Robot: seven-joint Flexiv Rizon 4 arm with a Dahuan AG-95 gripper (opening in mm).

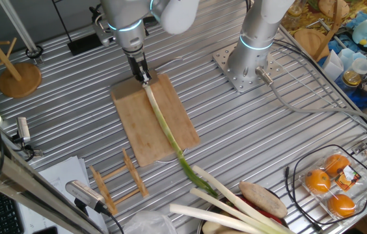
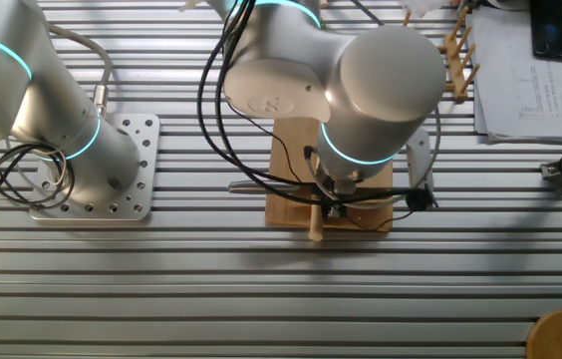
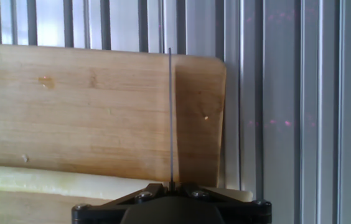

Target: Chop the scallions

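Scallions [image 1: 164, 123] here are one long thin stalk that lies diagonally along the wooden cutting board [image 1: 131, 123]. Its pale end rests at the board's far edge, and its dark green tip runs off the near corner toward the thicker cream stalks [image 1: 226, 201] on the table. I think it is laid lengthwise like this so that most of the pale part has wood under it, and a cut can go through without touching the ribbed metal table [image 1: 248, 130].

The gripper [image 1: 143, 70] stands almost upright over the pale end, at the edge of the board. In the hand view a thin knife blade [image 3: 171, 115] is seen edge-on. It runs straight out from the middle of the gripper body across the board, and the pale stalk passes under it near the bottom of the picture. So the blade crosses the stalk, which is the direction needed for chopping. The blade seems to be clamped in the hand, with the fingers closed on it.

In the other fixed view the arm covers most of the board; only the pale tip of the stalk shows at the board's edge. No cut pieces are visible, so I judge that the chopping is only at its beginning.
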